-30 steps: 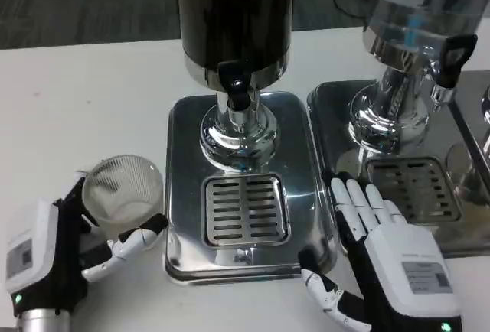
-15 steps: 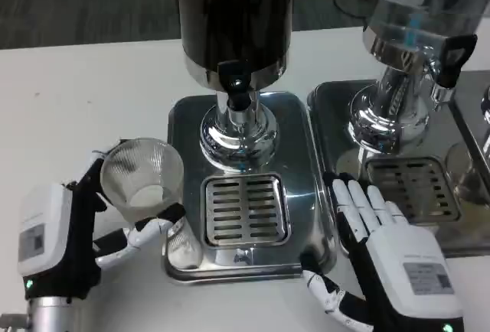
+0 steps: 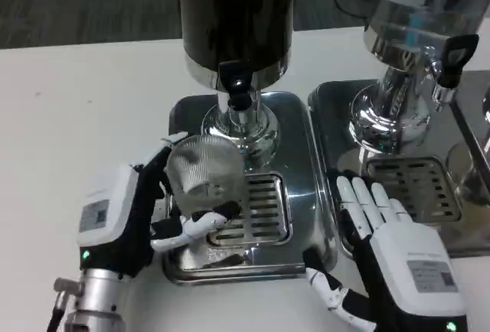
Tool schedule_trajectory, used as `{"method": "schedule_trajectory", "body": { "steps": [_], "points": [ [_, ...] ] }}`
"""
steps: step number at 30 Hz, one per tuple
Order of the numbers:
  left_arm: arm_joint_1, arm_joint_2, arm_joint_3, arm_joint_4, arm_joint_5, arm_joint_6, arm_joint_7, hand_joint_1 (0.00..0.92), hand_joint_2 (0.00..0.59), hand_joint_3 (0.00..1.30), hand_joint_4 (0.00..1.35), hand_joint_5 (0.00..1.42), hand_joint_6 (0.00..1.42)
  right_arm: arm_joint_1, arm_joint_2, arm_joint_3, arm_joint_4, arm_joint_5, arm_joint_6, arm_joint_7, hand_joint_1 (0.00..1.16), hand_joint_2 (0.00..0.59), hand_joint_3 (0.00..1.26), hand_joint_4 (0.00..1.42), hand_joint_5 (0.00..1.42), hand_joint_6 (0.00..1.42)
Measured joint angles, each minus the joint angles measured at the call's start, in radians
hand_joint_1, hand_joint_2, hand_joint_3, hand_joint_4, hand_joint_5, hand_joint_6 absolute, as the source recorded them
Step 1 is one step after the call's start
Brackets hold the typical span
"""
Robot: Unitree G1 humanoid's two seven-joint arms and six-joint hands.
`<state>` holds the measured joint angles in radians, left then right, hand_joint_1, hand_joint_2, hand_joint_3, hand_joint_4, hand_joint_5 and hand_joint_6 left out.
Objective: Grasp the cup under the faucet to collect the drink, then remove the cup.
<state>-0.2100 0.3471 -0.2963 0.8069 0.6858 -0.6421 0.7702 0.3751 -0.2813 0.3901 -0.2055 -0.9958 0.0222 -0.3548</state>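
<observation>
So the white counter [image 3: 69,110] is taken up mostly by two drink dispensers. The dark-tank dispenser [image 3: 236,18] is parked toward the far edge in the middle, on a shiny steel drip tray [image 3: 306,194], and a second chrome dispenser [image 3: 413,49] with its own tray [image 3: 337,110] is sat at the right edge.

The left hand [image 3: 145,209] is seen over the near-left corner of the middle tray, with the clear ribbed cup [image 3: 204,165] held in it, fingers [image 3: 200,223] wrapped around the cup's side and base. The cup is tipped a bit toward the camera and is placed over the left part of the slotted grate [image 3: 256,208], just below and slightly left of the black faucet [image 3: 237,91]. It's still being carried, not resting on the grate.

The right hand [image 3: 390,248] is laid flat at the near-right edge of the tray, fingers spread and straight, nothing held.

Progress-wise: the grasp looks done and the cup is nearly under the spout, though probably not lined up dead centre yet. No liquid is seen in the cup, so the filling is judged still to be done, along with the tap being worked and the cup being taken away.
</observation>
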Motion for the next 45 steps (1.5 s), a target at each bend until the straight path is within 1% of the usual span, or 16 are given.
{"method": "schedule_trajectory", "body": {
  "steps": [8, 10, 15, 16, 18, 21, 22, 24, 30, 35, 37, 38, 40, 41, 43, 45],
  "points": [
    [-0.083, -0.022, -0.045, 0.079, 0.000, 0.000, -0.007, 0.429, 0.121, 0.36, 0.49, 0.73, 0.84, 0.000, 0.009, -0.003, 0.001, -0.001, 0.009, 0.000, 0.34, 0.403, 0.00, 0.00, 0.00, 0.07],
    [-0.089, -0.025, -0.061, 0.085, 0.000, 0.000, -0.006, 0.399, 0.113, 0.36, 0.49, 0.73, 0.82, -0.001, 0.011, -0.003, 0.001, -0.001, 0.010, 0.000, 0.34, 0.403, 0.00, 0.00, 0.00, 0.07],
    [-0.092, -0.029, -0.081, 0.085, -0.001, -0.002, -0.001, 0.271, 0.094, 0.34, 0.46, 0.70, 0.72, 0.000, 0.011, -0.003, 0.001, -0.001, 0.010, 0.000, 0.34, 0.403, 0.00, 0.00, 0.00, 0.07],
    [-0.092, -0.029, -0.083, 0.085, -0.001, -0.002, -0.001, 0.242, 0.085, 0.31, 0.43, 0.66, 0.68, 0.000, 0.011, -0.002, 0.000, -0.001, 0.010, 0.000, 0.34, 0.403, 0.00, 0.00, 0.00, 0.07],
    [-0.091, -0.028, -0.095, 0.091, 0.001, 0.003, -0.003, 0.178, 0.076, 0.21, 0.29, 0.52, 0.51, 0.000, 0.011, -0.002, 0.000, -0.002, 0.010, 0.000, 0.34, 0.403, 0.00, 0.00, 0.00, 0.07],
    [-0.082, -0.027, -0.111, 0.091, 0.029, 0.026, -0.003, 0.118, 0.059, 0.09, 0.16, 0.41, 0.37, 0.004, 0.011, -0.002, -0.004, -0.001, 0.011, 0.000, 0.34, 0.403, 0.00, 0.00, 0.00, 0.07],
    [-0.077, -0.027, -0.112, 0.090, 0.031, 0.033, -0.003, 0.075, 0.051, 0.04, 0.10, 0.37, 0.34, 0.005, 0.010, -0.002, -0.006, -0.001, 0.011, 0.001, 0.34, 0.403, 0.00, 0.00, 0.00, 0.07],
    [-0.077, -0.023, -0.112, 0.089, 0.031, 0.055, -0.007, 0.029, 0.039, 0.00, 0.07, 0.34, 0.32, 0.006, 0.010, -0.002, -0.008, 0.000, 0.011, 0.007, 0.34, 0.403, 0.00, 0.00, 0.00, 0.07],
    [-0.054, -0.006, -0.115, 0.032, 0.066, 0.103, 0.012, 0.000, 0.019, 0.00, 0.05, 0.32, 0.32, 0.010, 0.004, -0.001, -0.011, 0.001, 0.011, 0.013, 0.34, 0.403, 0.00, 0.00, 0.00, 0.07],
    [-0.007, 0.010, -0.105, -0.079, 0.083, 0.143, 0.039, 0.000, 0.010, 0.00, 0.05, 0.34, 0.30, -0.007, -0.007, -0.004, -0.003, -0.001, 0.009, 0.013, 0.34, 0.402, 0.00, 0.00, 0.00, 0.03],
    [0.017, 0.022, -0.087, -0.122, 0.085, 0.162, 0.044, 0.000, 0.002, 0.00, 0.04, 0.34, 0.30, -0.025, -0.008, -0.003, 0.003, -0.004, 0.009, 0.018, 0.34, 0.394, 0.00, 0.00, 0.00, 0.01],
    [0.029, 0.028, -0.074, -0.135, 0.080, 0.168, 0.044, 0.000, 0.001, 0.00, 0.03, 0.32, 0.28, -0.034, -0.008, -0.002, 0.003, -0.005, 0.010, 0.024, 0.33, 0.394, 0.00, 0.00, 0.00, 0.00],
    [0.071, 0.042, -0.049, -0.168, 0.066, 0.174, 0.044, 0.000, 0.000, 0.00, 0.00, 0.25, 0.17, -0.046, -0.009, -0.003, 0.007, -0.006, 0.013, 0.034, 0.30, 0.372, 0.00, 0.00, 0.00, 0.00],
    [0.090, 0.046, -0.034, -0.181, 0.062, 0.174, 0.044, 0.000, 0.000, 0.00, 0.00, 0.20, 0.11, -0.053, -0.011, -0.001, 0.013, -0.026, 0.020, 0.034, 0.28, 0.377, 0.00, 0.00, 0.00, 0.00],
    [0.128, 0.065, -0.011, -0.216, 0.057, 0.173, 0.043, 0.000, 0.003, 0.00, 0.00, 0.13, 0.05, -0.071, -0.010, 0.005, 0.022, -0.073, 0.049, 0.041, 0.23, 0.340, 0.00, 0.00, 0.00, 0.00],
    [0.158, 0.088, 0.014, -0.241, 0.047, 0.173, 0.041, 0.000, 0.001, 0.00, 0.00, 0.11, 0.03, -0.094, -0.003, 0.011, 0.034, -0.104, 0.099, 0.090, 0.20, 0.347, 0.00, 0.00, 0.00, 0.00]
  ]
}}
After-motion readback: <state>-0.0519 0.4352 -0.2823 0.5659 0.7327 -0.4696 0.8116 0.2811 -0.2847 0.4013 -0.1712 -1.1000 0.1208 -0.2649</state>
